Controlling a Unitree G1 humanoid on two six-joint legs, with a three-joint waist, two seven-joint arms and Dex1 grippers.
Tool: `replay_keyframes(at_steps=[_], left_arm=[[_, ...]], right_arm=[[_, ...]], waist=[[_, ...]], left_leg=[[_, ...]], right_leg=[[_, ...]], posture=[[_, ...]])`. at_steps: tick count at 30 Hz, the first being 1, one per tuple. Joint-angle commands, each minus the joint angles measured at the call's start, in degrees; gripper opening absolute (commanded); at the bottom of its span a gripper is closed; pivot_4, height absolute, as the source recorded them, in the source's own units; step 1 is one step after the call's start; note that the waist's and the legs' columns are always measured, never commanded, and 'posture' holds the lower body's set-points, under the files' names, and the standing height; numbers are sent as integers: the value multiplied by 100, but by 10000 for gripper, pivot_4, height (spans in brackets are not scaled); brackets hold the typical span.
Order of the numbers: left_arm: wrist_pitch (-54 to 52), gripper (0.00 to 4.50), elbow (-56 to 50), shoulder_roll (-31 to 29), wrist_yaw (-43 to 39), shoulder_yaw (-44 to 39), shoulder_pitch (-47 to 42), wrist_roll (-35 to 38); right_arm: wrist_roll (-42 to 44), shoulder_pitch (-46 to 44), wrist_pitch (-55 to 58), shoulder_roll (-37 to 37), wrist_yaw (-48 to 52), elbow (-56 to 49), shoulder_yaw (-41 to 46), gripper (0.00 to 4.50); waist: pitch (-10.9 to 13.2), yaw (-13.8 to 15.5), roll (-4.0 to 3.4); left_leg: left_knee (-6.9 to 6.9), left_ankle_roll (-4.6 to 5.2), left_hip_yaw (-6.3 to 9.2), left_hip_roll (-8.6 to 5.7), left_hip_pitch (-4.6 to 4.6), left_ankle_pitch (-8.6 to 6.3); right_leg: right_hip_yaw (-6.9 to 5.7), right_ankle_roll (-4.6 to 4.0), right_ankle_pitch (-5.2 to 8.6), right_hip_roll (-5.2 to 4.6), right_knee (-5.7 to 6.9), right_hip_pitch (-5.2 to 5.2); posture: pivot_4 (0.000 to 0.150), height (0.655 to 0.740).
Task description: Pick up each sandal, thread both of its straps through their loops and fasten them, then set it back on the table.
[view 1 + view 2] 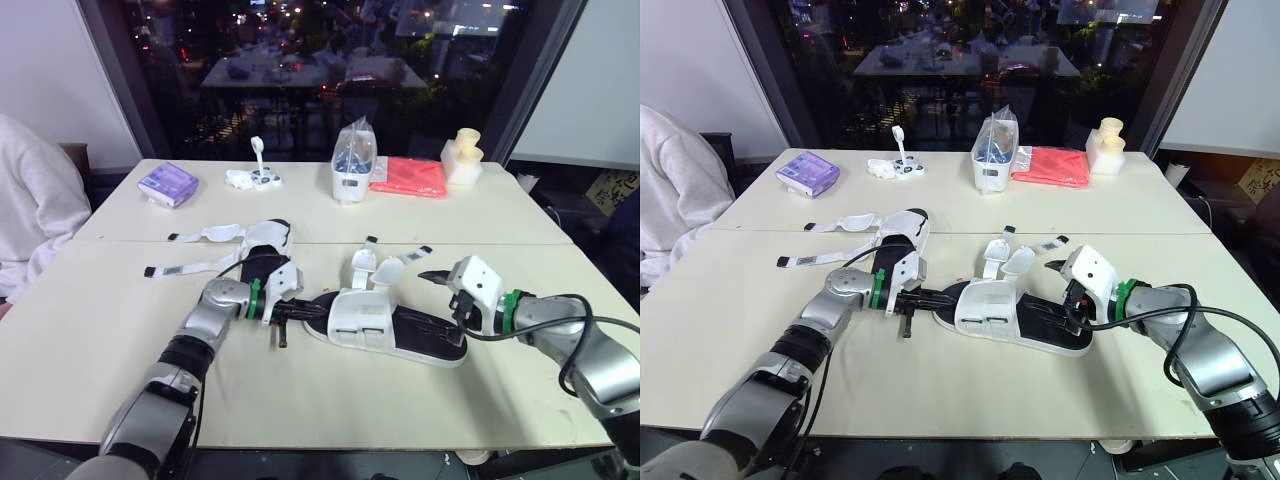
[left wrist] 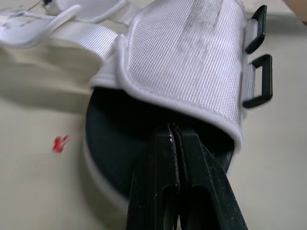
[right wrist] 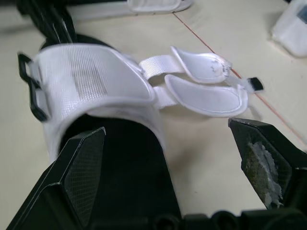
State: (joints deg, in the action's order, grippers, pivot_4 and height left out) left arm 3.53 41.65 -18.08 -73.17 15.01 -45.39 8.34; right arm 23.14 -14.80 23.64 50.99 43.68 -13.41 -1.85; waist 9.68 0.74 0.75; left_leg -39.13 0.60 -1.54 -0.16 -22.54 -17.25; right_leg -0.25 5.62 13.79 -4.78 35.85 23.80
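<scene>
Left wrist view shows the left gripper (image 2: 173, 128) with its jaws pressed shut and nothing visible between them. Its tips sit at the toe of the near sandal (image 2: 182, 52), on the black footbed just under the white upper. Two black loops (image 2: 256, 79) on the upper's side hold no strap. The right gripper (image 3: 165, 129) is spread wide at the heel end, one finger over the footbed and the other past its edge; contact cannot be told. Both straps (image 1: 385, 268) stick out loose above the table (image 1: 330, 400). The second sandal (image 1: 262, 245) lies just behind, unfastened. Print on the purple box (image 1: 167, 184) is too small to read.
</scene>
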Motion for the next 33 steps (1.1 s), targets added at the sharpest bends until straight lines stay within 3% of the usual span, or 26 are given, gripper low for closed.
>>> replay_keyframes(at_steps=[1, 7, 11, 17, 25, 33], left_arm=[[260, 397, 195, 92, -137, 28, -190, -153], [476, 397, 578, 291, -185, -4, -356, -307], [559, 397, 718, 399, -212, -41, -423, -347], [620, 397, 753, 433, -230, -83, -452, -387], [593, 397, 606, 406, -225, -133, -382, -394], [527, 397, 426, 363, -227, -160, -307, -385]], right_arm=[[151, -91, 304, -105, -15, -29, 338, 45000], [951, -596, 1539, -427, 14, 272, 775, 45000], [1608, -1538, 2689, -869, -199, 1164, 1134, 45000], [1344, -2729, 3683, -1216, -614, 2783, 945, 45000], [1057, -3478, 4036, -1765, -632, 4362, 911, 45000], [1165, -4468, 3279, -2329, -772, 6566, 1945, 45000]], waist=[[0, -8, 0], [0, -3, 0], [0, 6, 1], [0, -5, 0], [-2, -6, -3], [-2, -17, -4]], left_leg=[[0, 0, 0, 0, 0, 0], [-1, 0, 1, 1, 2, 0], [-2, 1, 4, 0, 3, 0], [-1, 6, 5, -5, -1, -3], [-6, 8, -3, -10, -55, -3], [-8, 8, -8, -13, -68, -2]], right_leg=[[0, 1, -1, 1, 0, 0], [0, 6, -3, 3, 2, -1], [1, 10, -6, -2, 2, -4], [-2, 11, -6, -19, 1, -2], [-1, 37, -22, -27, 12, 59], [-4, 46, -27, -21, 14, 72]], posture=[[1500, 7400], [1500, 7400], [1500, 7400], [1500, 7400], [1500, 7400], [1500, 7400]])
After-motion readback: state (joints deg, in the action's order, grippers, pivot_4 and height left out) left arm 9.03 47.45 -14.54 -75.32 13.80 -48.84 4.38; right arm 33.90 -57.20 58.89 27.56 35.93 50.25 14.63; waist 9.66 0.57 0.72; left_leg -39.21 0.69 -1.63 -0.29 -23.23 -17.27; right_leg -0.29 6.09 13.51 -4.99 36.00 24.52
